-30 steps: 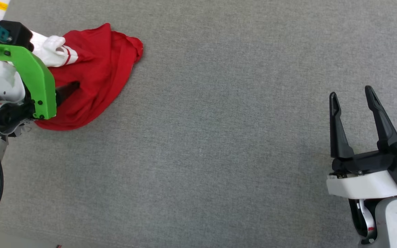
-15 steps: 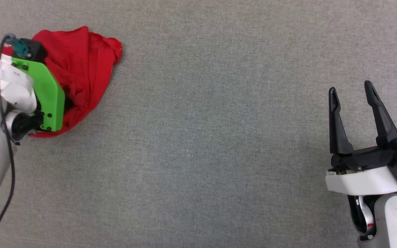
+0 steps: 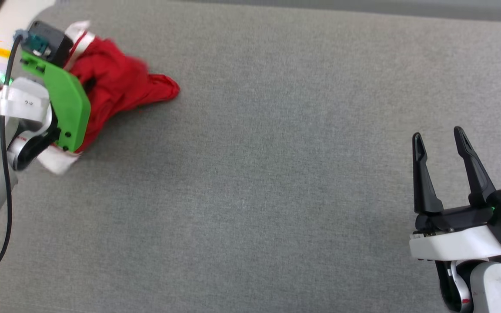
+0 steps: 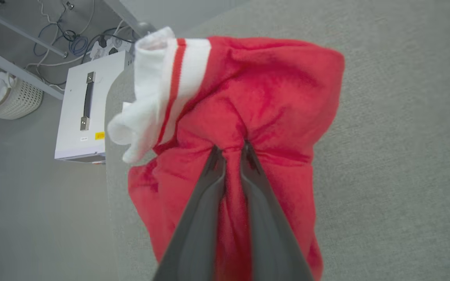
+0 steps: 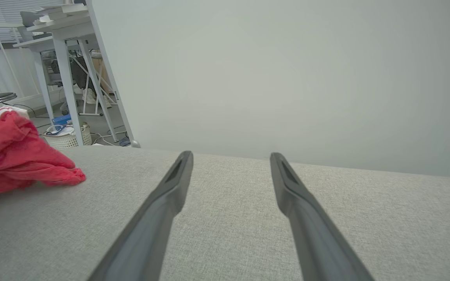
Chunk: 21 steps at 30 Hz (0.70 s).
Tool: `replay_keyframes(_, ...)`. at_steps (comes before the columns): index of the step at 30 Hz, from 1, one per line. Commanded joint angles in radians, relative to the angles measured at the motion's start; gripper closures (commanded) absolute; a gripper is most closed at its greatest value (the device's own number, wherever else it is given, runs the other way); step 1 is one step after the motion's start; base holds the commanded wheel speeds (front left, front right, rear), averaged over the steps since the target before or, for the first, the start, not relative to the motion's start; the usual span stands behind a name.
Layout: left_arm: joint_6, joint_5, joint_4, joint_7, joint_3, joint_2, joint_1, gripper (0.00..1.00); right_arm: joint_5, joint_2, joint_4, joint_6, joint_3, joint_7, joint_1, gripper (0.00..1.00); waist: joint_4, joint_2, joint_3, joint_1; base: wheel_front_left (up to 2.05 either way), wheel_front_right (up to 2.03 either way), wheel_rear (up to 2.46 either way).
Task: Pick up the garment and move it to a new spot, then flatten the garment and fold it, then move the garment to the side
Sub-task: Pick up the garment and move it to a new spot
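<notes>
Garment (image 4: 272, 97) bunched, clamped in left gripper (image 4: 231, 148); right gripper (image 3: 437, 134) spread, idle. Relocating, flattening, folding all pending.

garment (image 3: 115, 82) is being seen heaped at table's (image 3: 276, 195) far-left corner, w/ left gripper (image 4: 231, 148) set in its middle. right gripper (image 3: 437, 134) is being held well apart, over near-right side. case (image 4: 74, 128) is being seen beyond left edge.

The red garment (image 3: 120, 82) is bunched, white striped sleeve showing.
</notes>
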Motion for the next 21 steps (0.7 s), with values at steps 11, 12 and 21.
replay_keyframes(11,0.0,0.089,-0.173,-0.066,-0.108,-0.08,-0.113,1.0,0.062,-0.002,0.001,-0.001,-0.004,-0.009,0.01,0.0,-0.11,0.0,-0.063,0.0,0.0,0.0,0.0)
replay_keyframes(12,0.0,0.094,-0.182,-0.069,-0.119,-0.096,-0.121,1.0,0.066,-0.002,0.0,-0.001,-0.006,-0.009,0.009,0.0,-0.124,0.0,-0.059,0.0,0.0,0.0,0.0)
replay_keyframes(21,0.0,0.11,-0.146,-0.131,-0.25,-0.283,-0.177,1.0,0.109,-0.001,0.001,-0.001,-0.017,-0.009,-0.015,0.0,-0.25,0.0,-0.013,0.0,0.0,0.0,0.0)
